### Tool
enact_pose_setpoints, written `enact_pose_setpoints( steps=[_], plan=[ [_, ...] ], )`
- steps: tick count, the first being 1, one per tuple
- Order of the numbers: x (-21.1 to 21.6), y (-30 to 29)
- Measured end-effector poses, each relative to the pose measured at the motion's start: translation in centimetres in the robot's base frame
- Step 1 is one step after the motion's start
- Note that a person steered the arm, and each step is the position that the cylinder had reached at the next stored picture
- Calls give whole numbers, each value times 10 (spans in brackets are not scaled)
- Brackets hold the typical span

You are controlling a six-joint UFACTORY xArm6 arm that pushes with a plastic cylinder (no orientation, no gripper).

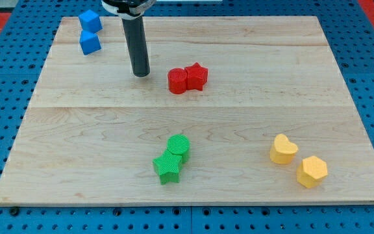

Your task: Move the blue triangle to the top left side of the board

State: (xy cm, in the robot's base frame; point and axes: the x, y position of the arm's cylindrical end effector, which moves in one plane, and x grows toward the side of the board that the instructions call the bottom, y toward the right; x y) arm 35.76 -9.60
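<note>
Two blue blocks sit at the view's top left of the wooden board (pixel 109 130). The upper one (pixel 90 20) looks like a cube. The lower one (pixel 90 43) has a wedge-like shape and looks like the blue triangle. My tip (pixel 141 74) is at the lower end of the dark rod, to the right of and below the blue blocks, apart from them by some distance. It touches no block.
A red cylinder (pixel 178 81) and a red star (pixel 196 76) touch each other right of my tip. A green cylinder (pixel 178 145) and a green star (pixel 168 167) sit at the bottom centre. Two yellow blocks (pixel 283 149) (pixel 311 171) lie at the bottom right.
</note>
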Motion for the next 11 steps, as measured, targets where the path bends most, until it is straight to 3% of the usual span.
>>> enact_pose_setpoints(
  steps=[1,2,5,11],
  plan=[
    [-9,-47],
    [-45,-74],
    [-93,-121],
    [-77,-84]
  ],
)
